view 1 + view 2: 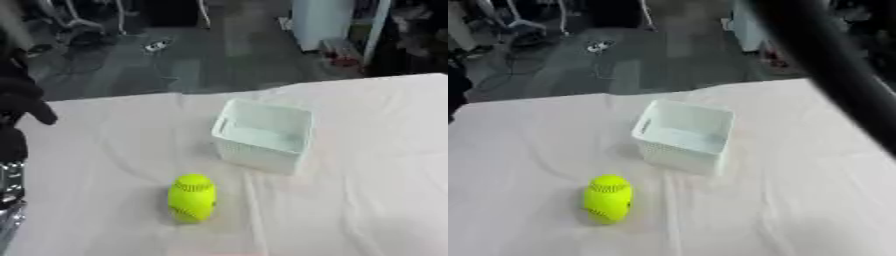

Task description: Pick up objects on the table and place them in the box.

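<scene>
Left eye view showed our left hand (19, 102) at the table's (367, 200) left edge, its fingers too dark for us to tell spread from curled; only a dark arm (833, 65) crossed the right eye view's upper right, no right hand. We counted one yellow ball (192, 197) near the front edge and one white box (262, 135) mid-table, apart. We judged the ball could roll away if nudged.

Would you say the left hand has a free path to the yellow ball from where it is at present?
Probably yes. The left hand hangs at the table's left edge, and only bare white cloth lies between it and the yellow ball. The white box stands beyond the ball, off that path.
</scene>
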Tool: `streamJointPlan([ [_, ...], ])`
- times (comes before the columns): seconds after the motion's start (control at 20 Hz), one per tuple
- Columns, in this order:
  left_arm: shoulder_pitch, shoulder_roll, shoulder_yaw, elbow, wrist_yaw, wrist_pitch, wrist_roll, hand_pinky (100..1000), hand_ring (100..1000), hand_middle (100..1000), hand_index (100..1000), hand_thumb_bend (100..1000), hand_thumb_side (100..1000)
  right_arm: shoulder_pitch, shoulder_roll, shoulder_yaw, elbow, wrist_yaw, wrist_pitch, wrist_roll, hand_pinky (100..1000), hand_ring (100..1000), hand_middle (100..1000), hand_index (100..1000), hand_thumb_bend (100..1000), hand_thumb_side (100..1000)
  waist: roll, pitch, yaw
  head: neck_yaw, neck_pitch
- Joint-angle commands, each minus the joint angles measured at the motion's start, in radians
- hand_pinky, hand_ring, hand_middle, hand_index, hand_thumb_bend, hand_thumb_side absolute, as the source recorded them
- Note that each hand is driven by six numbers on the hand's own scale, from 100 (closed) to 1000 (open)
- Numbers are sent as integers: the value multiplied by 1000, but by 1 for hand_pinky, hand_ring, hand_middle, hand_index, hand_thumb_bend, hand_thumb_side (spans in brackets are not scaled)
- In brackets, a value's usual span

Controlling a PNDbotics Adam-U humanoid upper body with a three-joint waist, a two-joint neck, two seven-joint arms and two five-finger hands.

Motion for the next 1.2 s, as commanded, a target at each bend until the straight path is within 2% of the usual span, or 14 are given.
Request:
streamJointPlan([
  [0.05, -9, 56, 7, -14, -43, 52, -102, 485, 503, 715, 729, 274, 731, 0, -17, -9, -13, -1, -5, -9, 100, 373, 366, 528, 100, 968, -5, -6, -3, -3, 5],
  [0.25, -1, 155, 2, -14, -123, 76, -293, 636, 632, 819, 816, 326, 752, 0, -22, -12, -13, 0, -5, -16, 100, 373, 367, 529, 100, 968, 1, -7, -6, 1, 14],
  [0.35, 0, 200, -1, -14, -144, 69, -362, 668, 659, 833, 829, 336, 750, -1, -25, -12, -13, 0, -5, -19, 100, 373, 367, 530, 100, 968, 4, -8, -9, 4, 18],
  [0.4, -2, 228, -5, -14, -151, 62, -396, 741, 714, 861, 853, 356, 745, -3, -26, -12, -13, 0, -5, -21, 100, 373, 367, 531, 100, 968, 6, -7, -11, 7, 18],
  [0.5, -6, 271, -13, -14, -159, 51, -449, 798, 753, 881, 871, 366, 743, -5, -28, -11, -13, -1, -5, -23, 100, 373, 368, 531, 100, 968, 8, -7, -15, 11, 18],
  [0.8, -53, 383, -70, -14, -175, 25, -588, 860, 806, 901, 891, 390, 725, -15, -31, -4, -13, -8, -5, -19, 100, 373, 368, 531, 100, 968, 13, -5, -29, 22, 19],
  [1.2, -116, 434, -197, -13, -216, 29, -770, 903, 878, 933, 904, 445, 662, -28, -34, 5, -13, -25, -5, -6, 100, 373, 368, 532, 100, 968, 18, -3, -48, 34, 9],
])
